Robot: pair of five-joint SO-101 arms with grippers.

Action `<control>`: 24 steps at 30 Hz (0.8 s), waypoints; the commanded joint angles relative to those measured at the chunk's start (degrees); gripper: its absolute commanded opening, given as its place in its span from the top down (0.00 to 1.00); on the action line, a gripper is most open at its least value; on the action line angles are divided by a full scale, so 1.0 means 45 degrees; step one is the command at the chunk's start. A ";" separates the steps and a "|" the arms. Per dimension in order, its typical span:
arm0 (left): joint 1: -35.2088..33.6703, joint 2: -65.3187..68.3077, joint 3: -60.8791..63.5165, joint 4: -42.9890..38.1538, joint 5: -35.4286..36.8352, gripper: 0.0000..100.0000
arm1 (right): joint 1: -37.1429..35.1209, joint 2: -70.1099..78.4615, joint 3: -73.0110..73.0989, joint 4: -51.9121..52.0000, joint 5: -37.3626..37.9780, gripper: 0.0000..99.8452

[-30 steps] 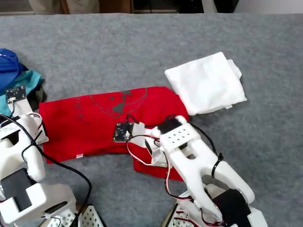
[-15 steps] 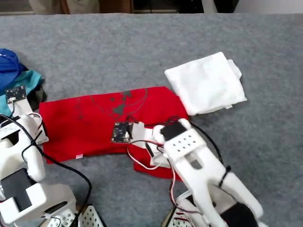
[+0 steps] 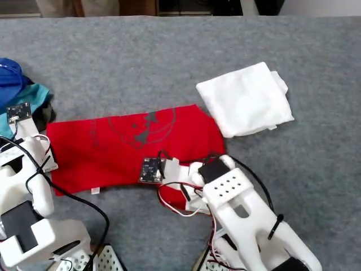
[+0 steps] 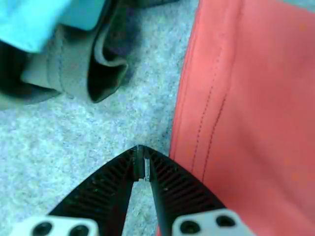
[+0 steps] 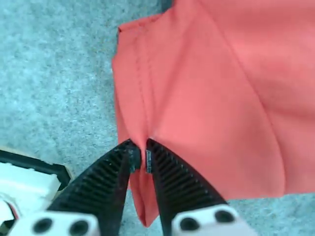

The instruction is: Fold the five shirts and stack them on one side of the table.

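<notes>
A red shirt (image 3: 113, 152) lies spread across the middle of the grey table, printed side up. My right gripper (image 3: 183, 191) sits at its near right hem. In the right wrist view it (image 5: 140, 156) is shut on a pinched fold of the red shirt (image 5: 211, 98). My left gripper (image 3: 46, 162) rests at the shirt's left edge. Its shut fingertips (image 4: 141, 156) lie on bare table just beside the red hem (image 4: 246, 98), holding nothing. A folded white shirt (image 3: 245, 99) lies at the back right.
A heap of unfolded shirts sits at the left edge: blue (image 3: 10, 76), teal (image 3: 31, 96) and a dull brown one (image 4: 74, 69). The arm bases and cables (image 3: 56, 243) crowd the near edge. Open grey table (image 3: 169, 56) stretches along the back.
My right gripper has drawn back toward the near edge with the red hem, and the shirt's print now lies flatter. The left arm has not moved.
</notes>
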 commanded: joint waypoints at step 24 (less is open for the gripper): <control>-0.0156 -0.0322 0.0020 -0.0137 0.0176 0.98 | -0.1553 0.0928 0.1885 -0.2755 0.0371 0.83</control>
